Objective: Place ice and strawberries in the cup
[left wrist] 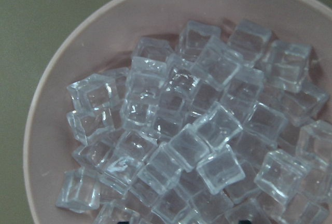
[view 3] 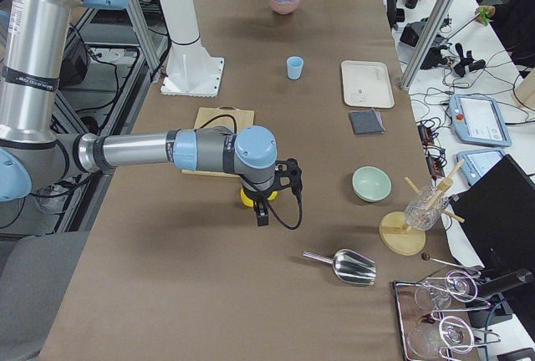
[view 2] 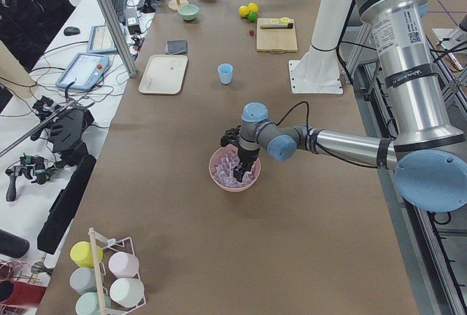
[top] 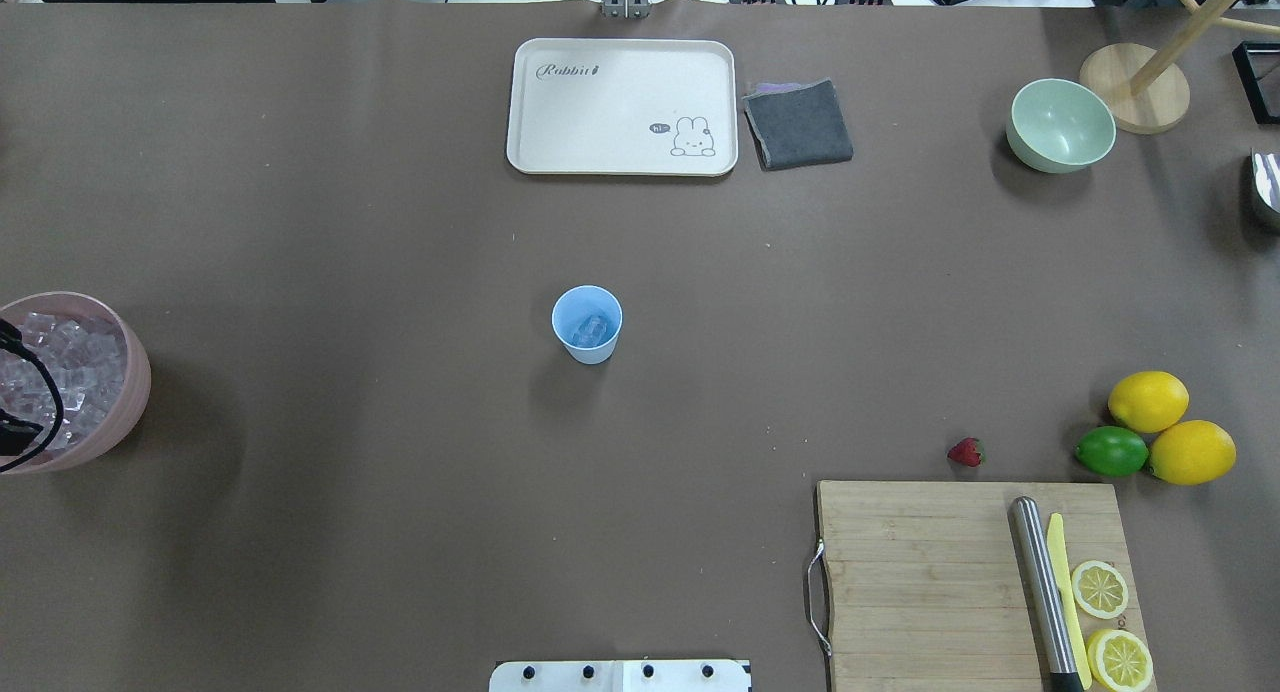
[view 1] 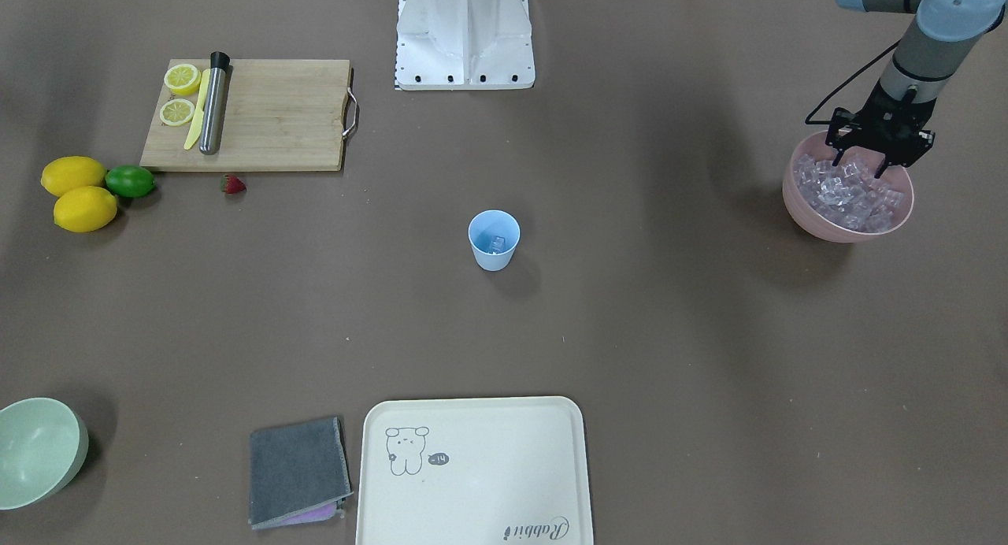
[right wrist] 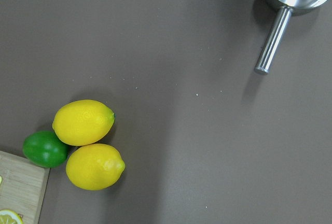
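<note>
One left gripper (view 1: 860,157), agape, over ice (view 1: 854,197)

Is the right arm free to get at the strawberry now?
Probably yes. The strawberry lies alone on the bare table beside the cutting board, apart from the lime, and the right claw hangs close by, near the lemons.

The counter (view 1: 630,332) is plain brown. The cup (view 1: 494,257) is pale blue. The ice (left wrist: 197,146) is clear and glassy, and the bowl (view 1: 827,230) around it is pink. The strawberry (view 1: 233,184) is red. The two lemons (view 1: 73,175) are yellow and the lime (view 1: 130,180) is green. The cutting board (view 1: 276,120) shows pale wood grain. The tray (view 1: 472,490) is cream, with a line-drawn rabbit and grey script. The second bowl (view 1: 35,450) is mint green, and the folded cloth (view 1: 295,466) is dark grey.
</note>
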Robot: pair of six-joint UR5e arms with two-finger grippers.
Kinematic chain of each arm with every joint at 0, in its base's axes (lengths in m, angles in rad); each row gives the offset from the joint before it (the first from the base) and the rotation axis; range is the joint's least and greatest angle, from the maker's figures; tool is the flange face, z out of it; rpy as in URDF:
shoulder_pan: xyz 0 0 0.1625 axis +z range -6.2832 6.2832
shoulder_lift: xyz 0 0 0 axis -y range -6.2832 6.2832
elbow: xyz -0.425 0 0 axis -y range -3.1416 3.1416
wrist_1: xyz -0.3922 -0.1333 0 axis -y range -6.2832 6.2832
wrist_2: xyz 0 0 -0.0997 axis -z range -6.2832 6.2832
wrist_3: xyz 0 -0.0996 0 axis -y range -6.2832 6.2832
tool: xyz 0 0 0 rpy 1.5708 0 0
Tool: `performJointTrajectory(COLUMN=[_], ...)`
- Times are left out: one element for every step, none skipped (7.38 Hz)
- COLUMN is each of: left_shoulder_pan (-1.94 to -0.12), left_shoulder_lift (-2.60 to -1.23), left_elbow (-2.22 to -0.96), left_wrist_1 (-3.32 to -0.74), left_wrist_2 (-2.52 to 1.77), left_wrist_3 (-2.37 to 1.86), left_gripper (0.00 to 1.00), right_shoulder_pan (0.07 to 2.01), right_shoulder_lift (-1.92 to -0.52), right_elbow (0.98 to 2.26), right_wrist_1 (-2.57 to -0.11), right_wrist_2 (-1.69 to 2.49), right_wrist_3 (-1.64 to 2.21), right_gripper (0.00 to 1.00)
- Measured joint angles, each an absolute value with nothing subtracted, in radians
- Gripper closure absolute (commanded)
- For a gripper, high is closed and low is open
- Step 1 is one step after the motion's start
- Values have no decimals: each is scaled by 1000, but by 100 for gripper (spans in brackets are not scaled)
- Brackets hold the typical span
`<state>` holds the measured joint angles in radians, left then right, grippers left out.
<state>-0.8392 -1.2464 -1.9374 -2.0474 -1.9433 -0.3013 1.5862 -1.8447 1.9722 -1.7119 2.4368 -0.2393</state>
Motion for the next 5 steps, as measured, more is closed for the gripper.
performJointTrajectory(left_shoulder_pan=[-843,-844,-845,-845,-850], left_shoulder_lift=[-1243,-1239,-1237,-1237,-1239], left_elbow=[-1934,-1932,-1931,-1932,-1938], left_wrist_1=[-2048,-2048,-2048,-2047,-2047], left_wrist_2=[-1955,-1958,-1959,-1961,-1969], left_wrist_3=[-285,-277,-273,-264,-241], left_gripper=[31,33,33,34,37], right_shoulder_pan=[1586,1586,1586,1586,1586], right_shoulder_lift=[-1845,-1845,-1845,-1845,-1845], right_elbow=[1973,1974,1974,1974,1974], right_wrist_1=[-1712,-1712,-1712,-1711,-1711], right_wrist_2=[2437,2437,2437,2438,2437], right_wrist_3=[-239,-239,-239,-239,-239], right_gripper=[0,0,0,0,0])
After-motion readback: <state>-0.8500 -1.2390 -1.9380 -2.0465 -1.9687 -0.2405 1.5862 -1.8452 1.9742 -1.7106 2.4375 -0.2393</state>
